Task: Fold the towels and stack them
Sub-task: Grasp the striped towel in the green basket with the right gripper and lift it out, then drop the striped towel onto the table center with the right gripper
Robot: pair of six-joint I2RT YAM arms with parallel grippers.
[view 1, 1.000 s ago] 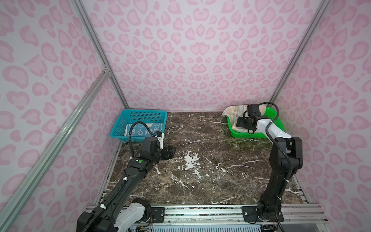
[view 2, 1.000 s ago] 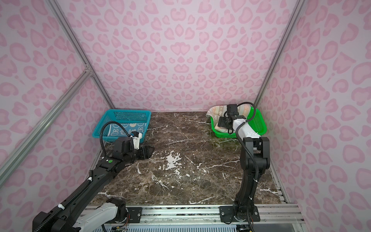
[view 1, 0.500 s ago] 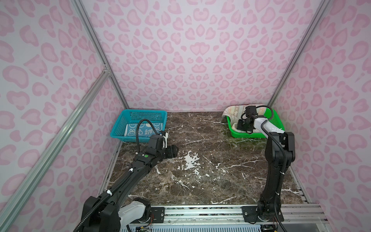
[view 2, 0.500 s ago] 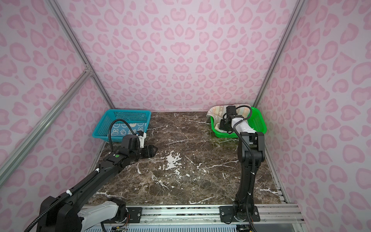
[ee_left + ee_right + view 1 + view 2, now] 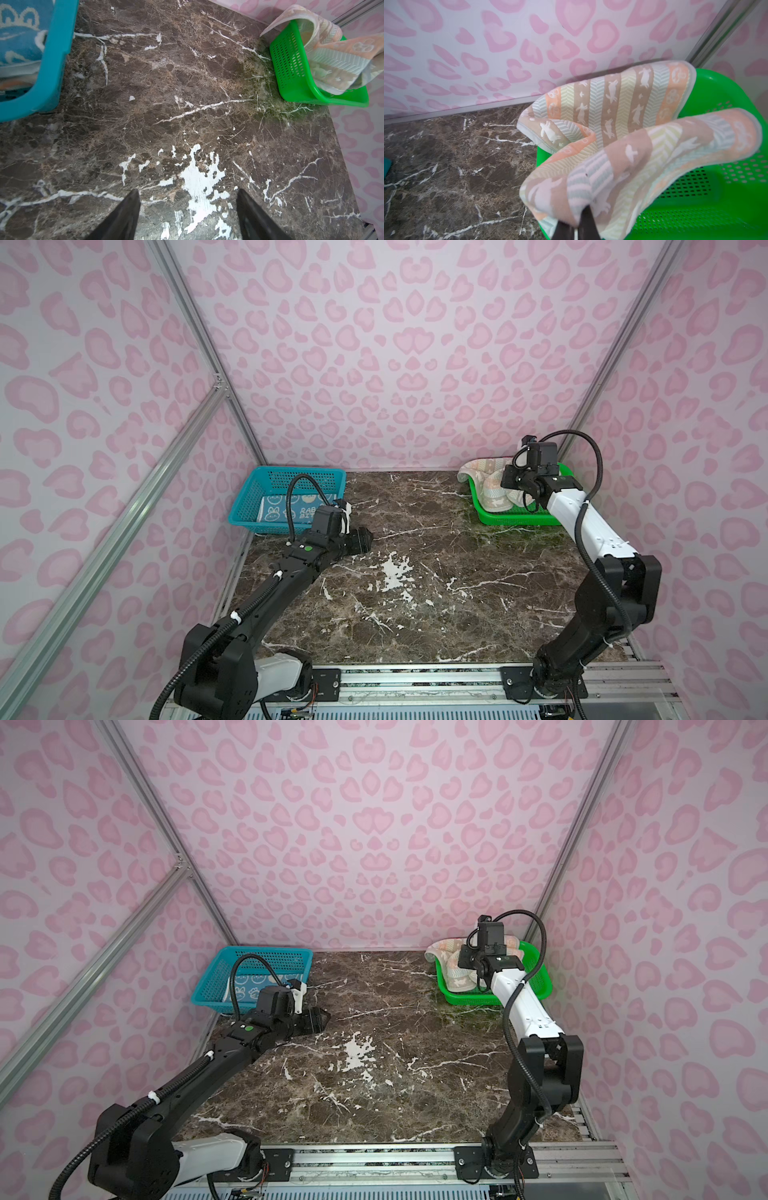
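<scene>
At the far left of the table (image 5: 415, 605), against the back wall, stands a blue basket (image 5: 245, 510). A blue towel (image 5: 276, 510) with white rabbit faces and letters lies flat inside it. The left wrist view shows white and orange cloth edges (image 5: 16, 83) under that towel.

Just in front of the basket's near right corner, the left gripper (image 5: 368, 539) hangs low over the bare marble. Its two dark fingers (image 5: 128, 207) stand wide apart, with nothing between them but tabletop.

The middle of the table carries only its white veins and worn patches.

At the far right, in the back corner, sits a green basket (image 5: 519, 521). A striped towel (image 5: 490, 485) in peach, grey and pale green, printed with small white rabbits, lies crumpled in it. One corner hangs over the basket's left rim toward the table. The right gripper (image 5: 505, 483) is lifting the towel up above this basket. In the right wrist view its fingers (image 5: 583, 224) are pinched tight on a raised fold of the striped towel, which bulges up above the basket floor.
</scene>
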